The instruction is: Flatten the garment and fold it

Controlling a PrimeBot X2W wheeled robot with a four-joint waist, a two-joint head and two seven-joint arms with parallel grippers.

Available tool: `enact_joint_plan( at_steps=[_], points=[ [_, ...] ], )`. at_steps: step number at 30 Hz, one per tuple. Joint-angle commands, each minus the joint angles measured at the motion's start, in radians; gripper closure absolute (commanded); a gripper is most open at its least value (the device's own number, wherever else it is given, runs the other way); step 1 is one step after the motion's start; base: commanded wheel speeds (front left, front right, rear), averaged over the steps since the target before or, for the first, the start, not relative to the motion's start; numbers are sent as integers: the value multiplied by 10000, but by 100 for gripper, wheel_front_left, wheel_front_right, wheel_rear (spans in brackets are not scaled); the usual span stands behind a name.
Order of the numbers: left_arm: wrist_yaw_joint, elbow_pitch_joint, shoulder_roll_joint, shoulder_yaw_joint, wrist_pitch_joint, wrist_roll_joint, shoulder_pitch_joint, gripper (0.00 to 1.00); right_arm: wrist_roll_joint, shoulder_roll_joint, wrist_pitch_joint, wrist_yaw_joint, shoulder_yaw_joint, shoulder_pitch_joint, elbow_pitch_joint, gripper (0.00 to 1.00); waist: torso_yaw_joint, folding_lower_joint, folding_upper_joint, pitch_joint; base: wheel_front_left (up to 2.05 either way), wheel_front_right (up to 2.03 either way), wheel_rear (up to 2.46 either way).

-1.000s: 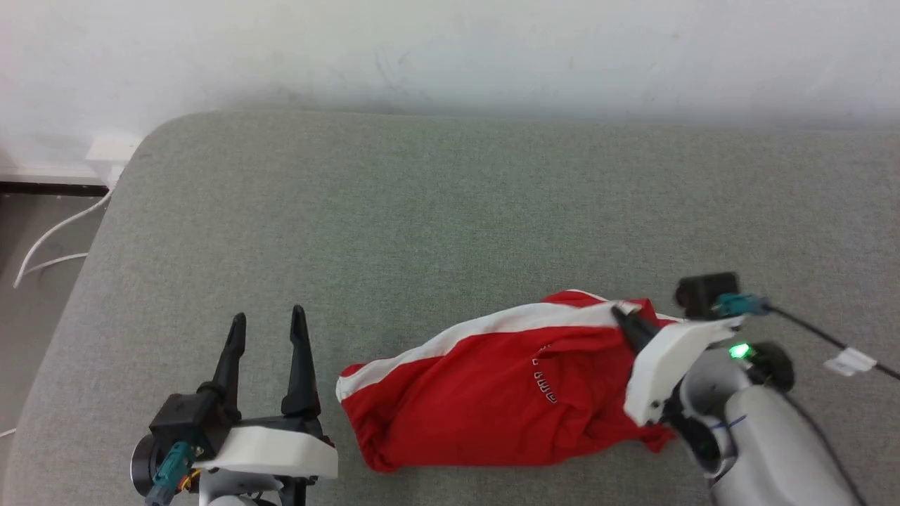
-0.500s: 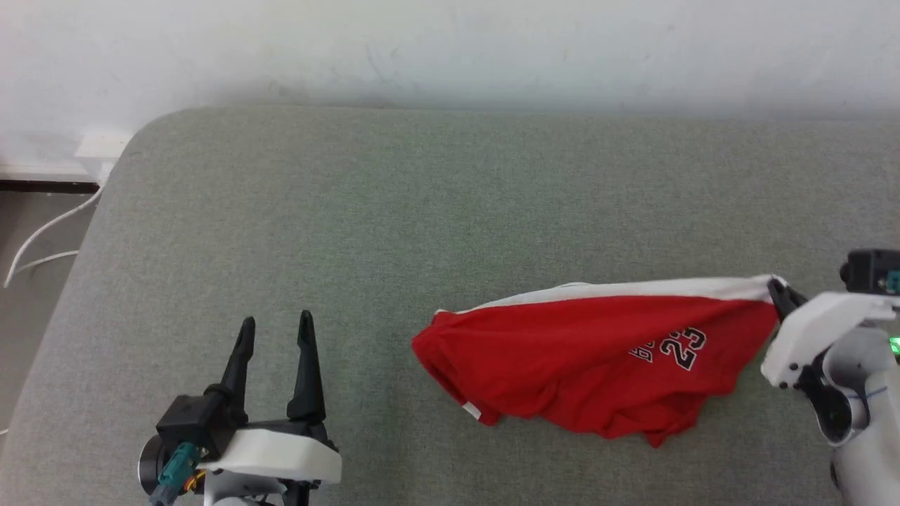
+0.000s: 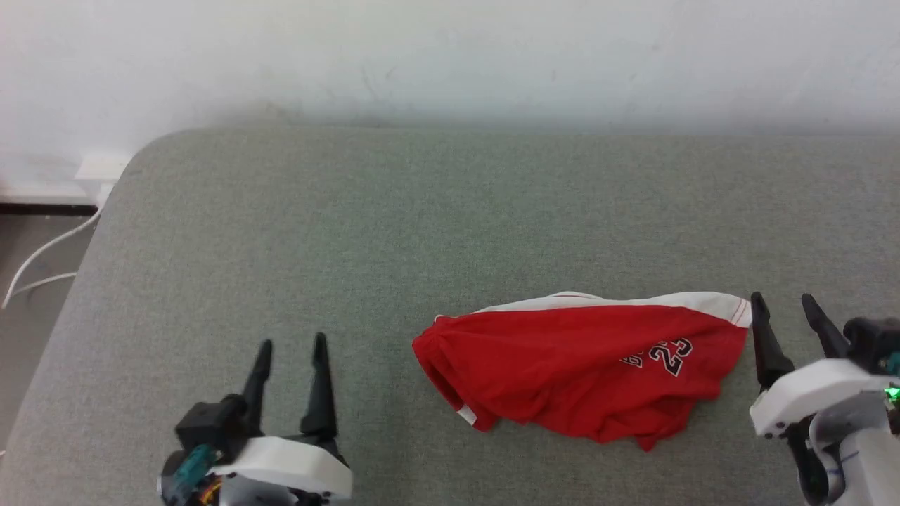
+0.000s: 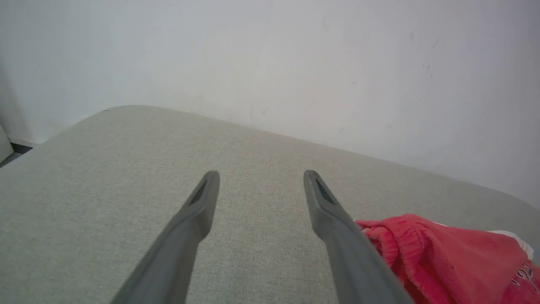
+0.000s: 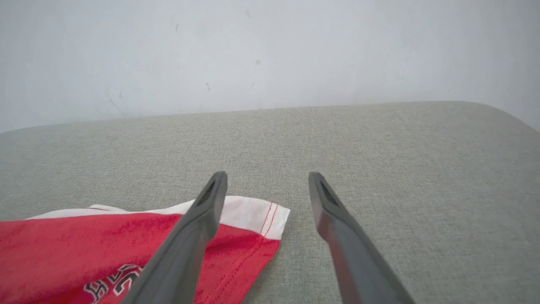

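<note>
The garment (image 3: 576, 369), red shorts with a white stripe along the far edge and a "23" print, lies crumpled on the grey cushion (image 3: 422, 225), right of centre. My right gripper (image 3: 782, 303) stands open just right of its white-striped corner (image 5: 253, 215), holding nothing. At the lower left my left gripper (image 3: 292, 344) is open and empty, well apart from the shorts' bunched waistband (image 4: 388, 245), which lies to its right. In the left wrist view the fingers are spread over bare cushion; in the right one the striped corner shows between them.
A white wall (image 3: 450, 56) runs along the cushion's far edge. The cushion's rounded left corner drops to a dark floor with white cables (image 3: 42, 256) and a wall socket (image 3: 98, 169).
The right gripper dragged the shorts' striped corner to the right, stretching them out, then opened and let go. The left gripper stayed open in place. The head camera shifted.
</note>
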Motion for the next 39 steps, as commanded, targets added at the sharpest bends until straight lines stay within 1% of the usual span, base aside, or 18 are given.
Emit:
enact_joint_plan(
  at_steps=[1, 4, 6, 10, 11, 14, 15, 20, 21, 22, 26, 28, 29, 34, 36, 39],
  points=[
    [-92, 77, -43, -122, 124, -133, -55, 0, -217, 86, -131, -7, 25, 277, -352, 0, -120, 1, -1, -209, 0, 0, 0],
    [-182, 51, -44, -528, 1003, -537, -178, 0, -648, 452, -155, -7, 75, 1033, -1599, 0, -269, 1, -1, -400, 0, 0, 0],
    [-204, -65, -44, -924, 1735, -935, -213, 0, -884, 676, 88, -7, 184, 1563, -2431, 0, -395, 1, -1, -505, 0, 0, 0],
    [-84, -195, -44, -1549, 3054, -1928, -239, 0, -1078, 974, 728, -7, 508, 2451, -3920, 0, -645, 1, -1, -601, 0, 0, 0],
    [-51, -175, -44, -1670, 3333, -2002, -285, 0, -1093, 1018, 871, -7, 546, 2623, -4230, 0, -680, 1, -1, -590, 0, 0, 0],
    [-49, -20, -44, -1920, 4031, -2479, -498, 0, -1157, 1116, 1231, -7, 610, 2989, -5013, 0, -790, 1, -1, -559, 0, 0, 0],
    [-30, 110, -23, -1982, 4201, -2446, -638, 0, -1189, 1137, 1357, -7, 628, 3081, -5213, 0, -821, 1, -1, -526, 0, 0, 0],
    [-159, 1107, -29, -2028, 4819, -3035, -1430, 0, -1265, 1226, 1663, -7, 766, 3342, -5955, 0, -937, 1, -1, -386, 0, 0, 0],
    [-214, 1326, -31, -2053, 4842, -3103, -1596, 80, -1270, 1242, 1701, -7, 795, 3384, -6056, 0, -971, 1, -1, -369, 0, 0, 0],
    [-241, 1517, -31, -2068, 4783, -3089, -1736, 100, -1271, 1258, 1736, -7, 839, 3419, -6139, 0, -1022, 1, -1, -364, 0, 0, 0],
    [-389, 1952, 18, -2303, 4470, -2830, -1966, 100, -1235, 1319, 1807, -7, 927, 3625, -6500, 0, -1141, 1, -1, -383, 0, 0, 0],
    [-346, 1852, 217, -2634, 4295, -2311, -1878, 100, -1232, 1344, 1815, -7, 982, 3751, -6702, 0, -1190, 1, -1, -425, 0, 0, 0],
    [-342, 1706, 221, -2777, 4264, -2210, -1708, 100, -1226, 1355, 1854, -7, 1014, 3834, -6784, 0, -1211, 1, -1, -461, 0, 0, 0],
    [-43, 1025, 466, -3623, 4458, -1514, -386, 100, -1154, 1404, 1986, -7, 1098, 4125, -7163, 0, -1236, 1, -1, -507, 0, 0, 0],
    [113, 1008, 501, -3867, 4550, -1353, 84, 100, -1106, 1419, 2027, -7, 1126, 4172, -7240, 0, -1222, 1, -1, -523, 0, 0, 0],
    [344, 1127, 423, -3987, 4342, -1280, 461, 100, -1071, 1435, 2063, -7, 1139, 4202, -7341, 0, -1163, 1, -1, -526, 0, 0, 0]
  ],
)
